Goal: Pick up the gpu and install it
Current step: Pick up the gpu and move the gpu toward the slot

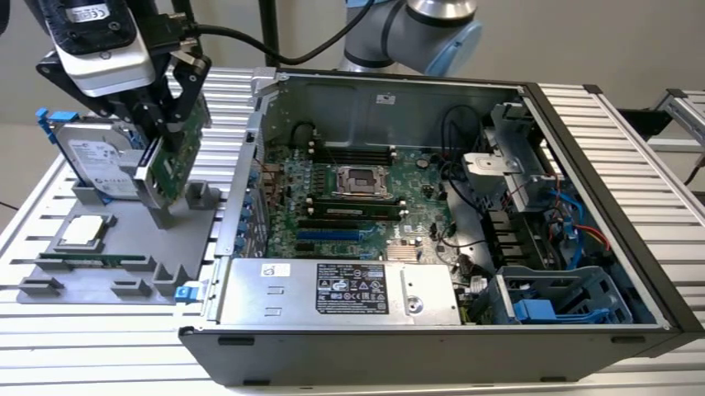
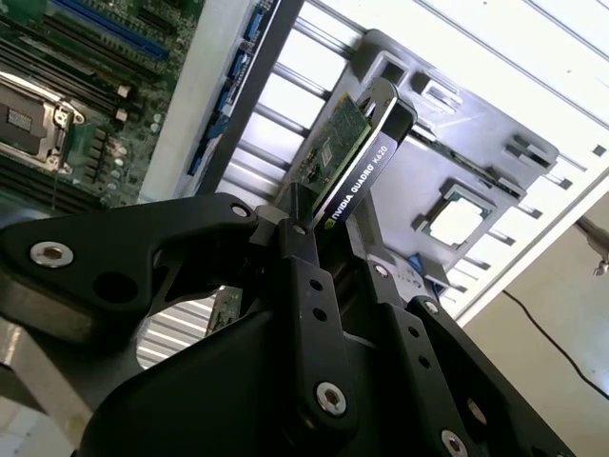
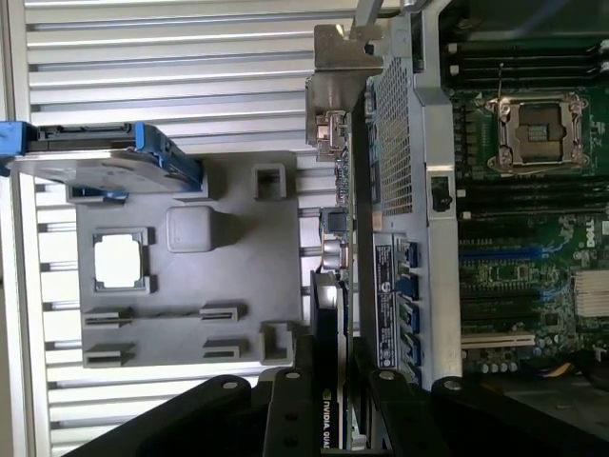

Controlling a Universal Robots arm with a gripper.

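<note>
The gpu [image 1: 177, 153] hangs upright and slightly tilted just above the grey parts holder [image 1: 111, 247] on the exterior view's left, its green board facing the open case and its silver bracket at the far end. My gripper [image 1: 163, 120] is shut on the card's upper edge. In the second wrist view the black fingers [image 2: 303, 276] clamp the gpu [image 2: 354, 152] across its green board and black cooler. The first wrist view shows the gpu [image 3: 347, 200] edge-on, with the gripper [image 3: 335, 386] closed around it, between the holder and the case wall.
The holder carries a silver hard drive in a blue frame [image 1: 94, 161], a processor chip [image 1: 86, 233] and a thin memory stick [image 1: 94, 262]. The open computer case [image 1: 617, 247] lies to the right with the motherboard's blue slots [image 1: 330, 233] and a power supply [image 1: 330, 293].
</note>
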